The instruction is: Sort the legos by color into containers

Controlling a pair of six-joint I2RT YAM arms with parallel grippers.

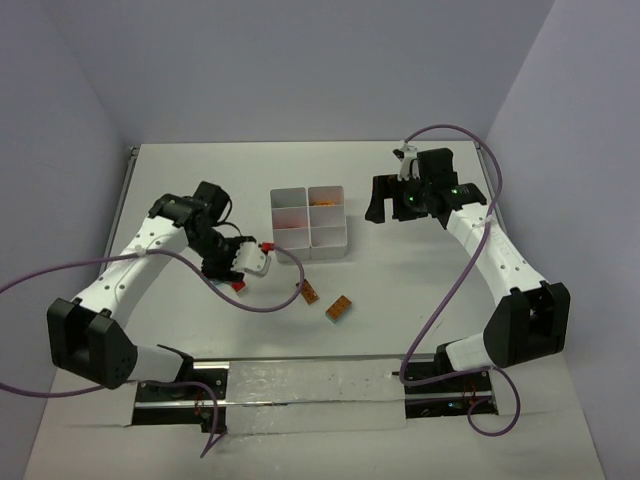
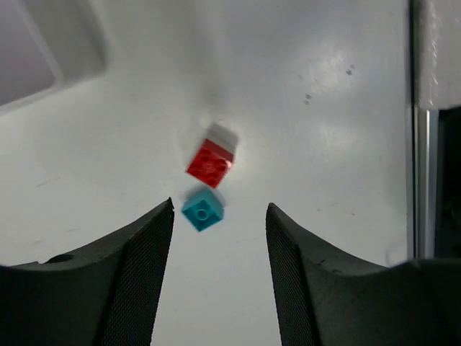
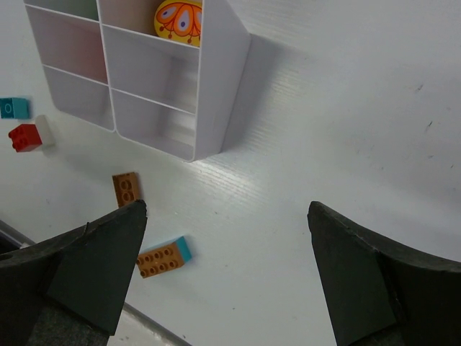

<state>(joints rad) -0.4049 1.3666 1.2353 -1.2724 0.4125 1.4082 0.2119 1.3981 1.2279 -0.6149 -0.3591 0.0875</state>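
My left gripper [image 2: 220,210] hangs over the matte white table [image 2: 338,108]. Its two dark, mesh-textured fingers [image 2: 140,274] are apart and clamped on nothing. A tiny studded teal brick [image 2: 202,210] lies askew between the fingertips, touching neither. Just beyond it sits a glossy red brick [image 2: 209,163] with a white piece [image 2: 223,135] against its far side.

My right gripper [image 3: 227,213] stands wide apart over bare tabletop, with open room beside the white plastic tray [image 3: 220,86]. The tray is a thin-walled grid of square compartments, cut off at the top edge. One compartment holds a yellow, orange-patterned thing [image 3: 178,18] that I cannot identify.

An orange-brown brick [image 3: 126,187] lies near the tray's corner. A longer orange-brown brick with a teal end [image 3: 164,258] lies just beside one finger.
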